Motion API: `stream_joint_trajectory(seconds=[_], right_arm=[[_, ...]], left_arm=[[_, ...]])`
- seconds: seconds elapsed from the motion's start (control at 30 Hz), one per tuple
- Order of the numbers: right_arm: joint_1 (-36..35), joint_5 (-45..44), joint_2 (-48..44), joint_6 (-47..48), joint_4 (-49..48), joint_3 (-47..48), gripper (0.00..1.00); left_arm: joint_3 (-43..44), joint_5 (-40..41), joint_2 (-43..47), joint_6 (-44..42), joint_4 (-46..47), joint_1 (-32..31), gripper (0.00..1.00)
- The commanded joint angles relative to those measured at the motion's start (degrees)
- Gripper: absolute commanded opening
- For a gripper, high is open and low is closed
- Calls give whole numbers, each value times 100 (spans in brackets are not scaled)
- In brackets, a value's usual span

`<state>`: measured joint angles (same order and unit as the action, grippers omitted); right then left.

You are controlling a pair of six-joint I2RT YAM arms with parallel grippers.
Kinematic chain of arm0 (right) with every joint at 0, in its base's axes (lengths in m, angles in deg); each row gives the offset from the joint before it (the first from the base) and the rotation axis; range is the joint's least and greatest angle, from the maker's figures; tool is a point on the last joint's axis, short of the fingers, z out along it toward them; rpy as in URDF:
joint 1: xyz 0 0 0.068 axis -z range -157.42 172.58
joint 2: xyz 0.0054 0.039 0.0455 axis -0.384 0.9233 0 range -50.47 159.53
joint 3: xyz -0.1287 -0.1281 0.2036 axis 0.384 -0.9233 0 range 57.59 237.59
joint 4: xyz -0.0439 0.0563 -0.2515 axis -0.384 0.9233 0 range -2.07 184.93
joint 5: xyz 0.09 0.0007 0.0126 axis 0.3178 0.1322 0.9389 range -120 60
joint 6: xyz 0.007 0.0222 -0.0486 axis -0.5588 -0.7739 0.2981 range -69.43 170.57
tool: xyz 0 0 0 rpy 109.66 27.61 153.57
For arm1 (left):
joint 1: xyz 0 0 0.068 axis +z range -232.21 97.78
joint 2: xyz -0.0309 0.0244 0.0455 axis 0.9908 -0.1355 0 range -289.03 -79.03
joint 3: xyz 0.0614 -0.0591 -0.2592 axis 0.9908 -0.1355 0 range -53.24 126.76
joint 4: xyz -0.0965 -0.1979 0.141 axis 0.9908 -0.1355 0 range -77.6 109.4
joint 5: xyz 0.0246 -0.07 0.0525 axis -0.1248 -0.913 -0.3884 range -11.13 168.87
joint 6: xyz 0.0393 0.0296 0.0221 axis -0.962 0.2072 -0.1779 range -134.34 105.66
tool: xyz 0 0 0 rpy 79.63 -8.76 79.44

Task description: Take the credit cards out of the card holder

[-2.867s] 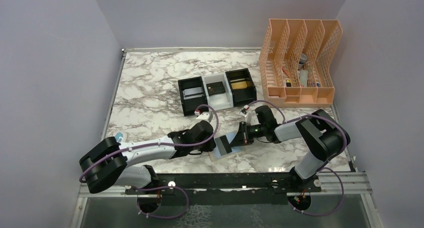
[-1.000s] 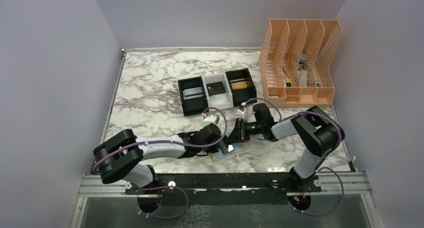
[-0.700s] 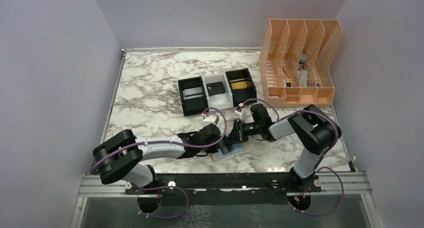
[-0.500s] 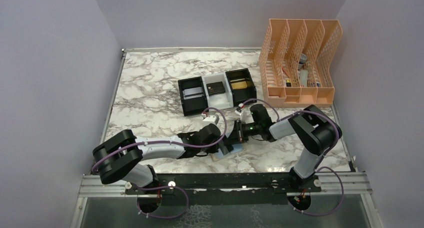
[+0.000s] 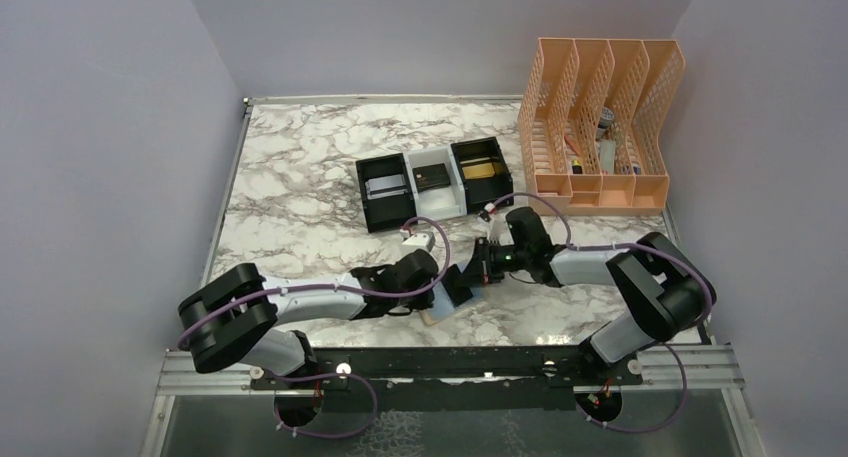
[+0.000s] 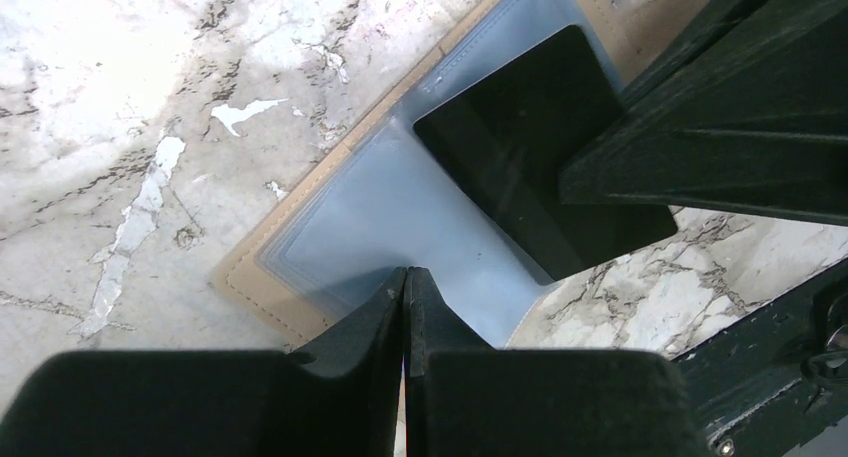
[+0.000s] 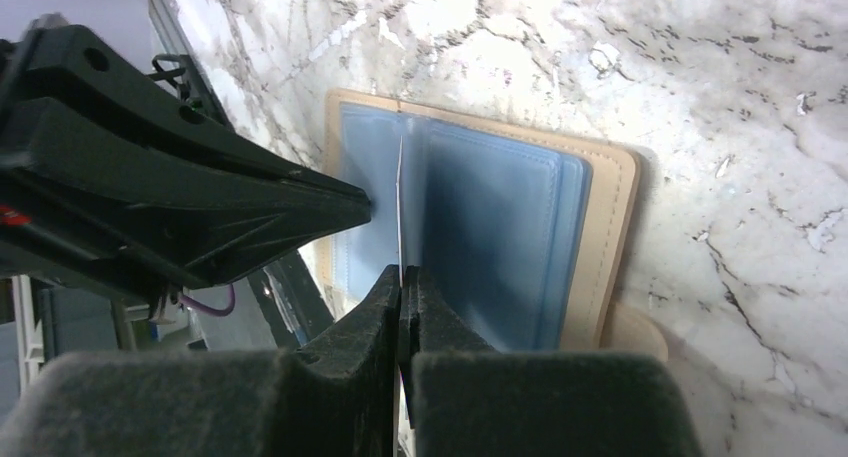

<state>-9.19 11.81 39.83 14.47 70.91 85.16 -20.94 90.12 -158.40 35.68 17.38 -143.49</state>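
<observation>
The dark grey card [image 6: 520,152] is clamped by the right pincer [image 7: 402,275], fully out of the card holder [image 6: 390,212]. The left pincer [image 6: 405,277] is pressed together at the holder's 9 o'clock edge.

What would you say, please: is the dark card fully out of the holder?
Yes, in the left wrist view the whole dark card is out, over the holder.

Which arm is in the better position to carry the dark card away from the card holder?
Right: the right claw is shut on the dark card, which is already fully out. The left claw, shut, rests its tips on the card holder, seemingly pinning it.
</observation>
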Motion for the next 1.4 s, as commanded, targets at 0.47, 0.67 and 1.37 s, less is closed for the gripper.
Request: stream_joint_trajectory(seconds=[0.47, 0.67, 1.37], right_arm=[[48, -692, -2156, 677, 541, -175, 1], [41, -418, -2589, 703, 30, -369, 1], [-1294, -2873, -3015, 3603, 676, 935, 1]], left_arm=[[462, 798, 1721, -747, -1815, -27, 65], [1407, 1336, 2016, -1175, -3302, 57, 93], [1198, 1160, 3327, -2305, -3446, 3915, 99]])
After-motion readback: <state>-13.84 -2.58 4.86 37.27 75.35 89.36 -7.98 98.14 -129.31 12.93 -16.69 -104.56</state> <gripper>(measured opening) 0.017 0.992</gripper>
